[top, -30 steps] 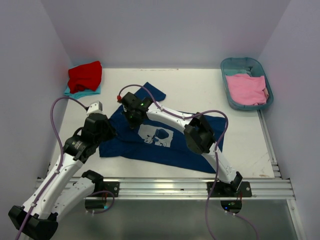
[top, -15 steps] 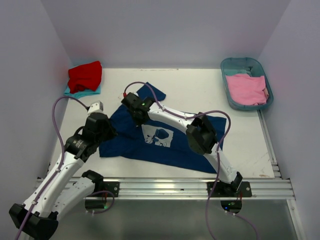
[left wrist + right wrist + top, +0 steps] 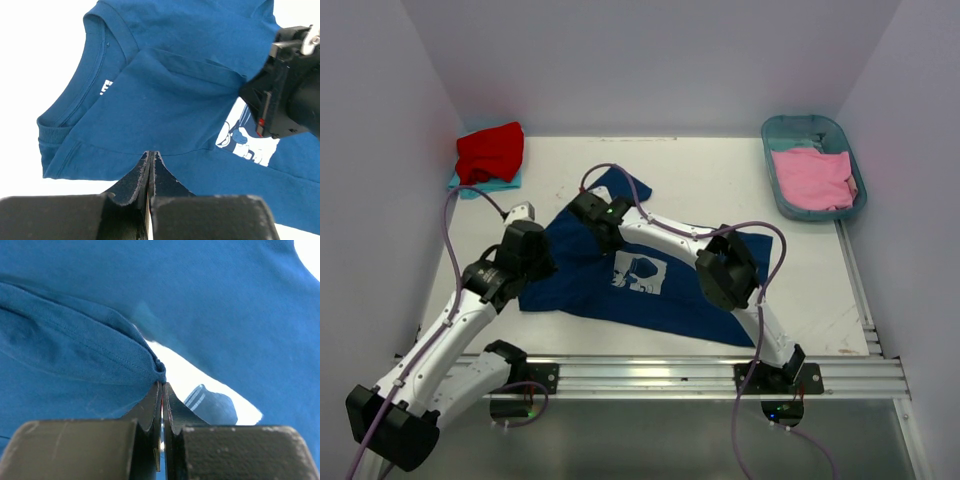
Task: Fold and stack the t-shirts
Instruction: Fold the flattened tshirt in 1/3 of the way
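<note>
A navy blue t-shirt [image 3: 665, 300] with a pale cartoon print [image 3: 640, 271] lies crumpled mid-table. My left gripper [image 3: 538, 258] is shut on nothing above its left part; in the left wrist view the fingertips [image 3: 151, 154] are empty above the cloth [image 3: 95, 85]. My right gripper [image 3: 590, 208] is shut on the shirt's far part, near a sleeve. In the right wrist view its jaws [image 3: 161, 385] hold a bunched hem, with the cloth [image 3: 225, 300] draped above the white table. A red t-shirt [image 3: 490, 150] lies on a teal one [image 3: 485, 185] at the back left.
A pink t-shirt [image 3: 812, 178] lies in a teal oval tub [image 3: 807, 119] at the back right. White walls close in the table on three sides. A metal rail [image 3: 650, 375] runs along the near edge by the arm bases.
The right gripper has moved a little to the right, staying shut, and the navy shirt has been drawn along with it; its print sits further right.
</note>
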`<action>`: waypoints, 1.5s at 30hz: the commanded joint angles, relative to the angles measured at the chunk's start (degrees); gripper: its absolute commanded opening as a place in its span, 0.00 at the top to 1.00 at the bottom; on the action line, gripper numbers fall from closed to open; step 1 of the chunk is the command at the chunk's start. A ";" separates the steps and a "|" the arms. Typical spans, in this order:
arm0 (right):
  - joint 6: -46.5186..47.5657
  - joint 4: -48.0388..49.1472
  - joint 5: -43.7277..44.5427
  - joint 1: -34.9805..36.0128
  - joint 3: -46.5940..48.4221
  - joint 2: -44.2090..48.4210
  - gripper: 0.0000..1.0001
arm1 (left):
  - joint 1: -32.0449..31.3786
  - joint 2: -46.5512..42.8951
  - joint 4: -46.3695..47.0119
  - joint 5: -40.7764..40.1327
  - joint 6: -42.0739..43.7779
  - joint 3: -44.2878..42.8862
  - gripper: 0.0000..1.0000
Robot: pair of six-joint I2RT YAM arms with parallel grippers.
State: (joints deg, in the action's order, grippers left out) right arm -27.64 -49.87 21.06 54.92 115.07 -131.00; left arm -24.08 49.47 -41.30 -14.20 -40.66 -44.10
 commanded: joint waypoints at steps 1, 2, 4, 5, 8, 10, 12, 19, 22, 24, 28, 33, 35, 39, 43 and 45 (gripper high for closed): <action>-2.77 -1.46 3.37 0.37 -1.86 5.23 1.00 | -0.09 0.36 0.87 -0.83 1.64 0.59 1.00; -2.95 -1.46 3.37 0.28 -2.73 5.49 1.00 | -0.09 0.36 0.87 -0.66 1.64 0.59 1.00; -3.21 -1.55 2.85 0.28 -3.09 5.49 1.00 | -0.09 0.36 0.87 -0.75 1.90 0.50 1.00; -3.21 -1.81 2.50 0.28 -3.18 5.23 1.00 | -0.09 0.45 0.78 -1.01 1.91 0.50 1.00; -2.77 -0.33 0.22 0.28 -3.97 5.32 0.82 | -0.09 0.54 1.13 -1.53 2.08 0.68 1.00; -2.16 1.17 -1.97 0.28 -4.58 5.84 0.65 | -0.09 0.62 2.70 -1.62 2.86 1.11 1.00; -1.55 2.93 -4.18 0.28 -5.11 6.28 0.58 | -0.09 1.15 4.29 -1.89 3.66 1.47 1.00; -0.40 6.18 -4.54 0.28 -8.09 12.07 0.55 | 0.17 10.02 13.94 -3.64 8.05 -2.57 0.86; -0.14 6.89 -3.31 0.37 -10.38 15.06 0.55 | 3.66 16.78 17.82 -1.20 10.16 -6.07 0.86; -0.05 7.15 -2.78 0.37 -13.10 18.14 0.55 | 5.52 22.84 18.88 -0.57 10.87 -9.49 0.87; -0.22 8.91 -2.25 0.28 -18.99 23.94 0.55 | 7.64 33.21 20.55 -0.66 13.15 -15.30 0.91; -0.75 10.58 -1.55 0.28 -25.76 29.91 0.56 | 8.52 43.24 21.70 4.43 14.65 -19.70 0.99; -0.66 10.32 -0.85 0.28 -27.00 30.62 0.56 | 8.52 45.53 21.26 5.49 14.91 -20.24 1.00; -0.66 10.67 -0.58 0.28 -28.32 31.59 0.56 | 8.52 48.69 18.90 5.93 15.44 -21.64 1.00; -0.66 10.67 -0.49 0.28 -28.93 31.42 0.57 | 8.52 50.29 16.08 7.34 15.44 -22.88 1.00; -0.66 10.75 -0.14 0.19 -29.19 31.24 0.57 | 8.52 49.32 15.81 7.69 15.44 -22.09 1.00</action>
State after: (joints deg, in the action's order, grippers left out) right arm -28.29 -41.15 18.65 54.96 86.41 -102.24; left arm -16.01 100.07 -24.05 -7.90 -26.33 -64.42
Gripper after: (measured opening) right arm 0.437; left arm 0.005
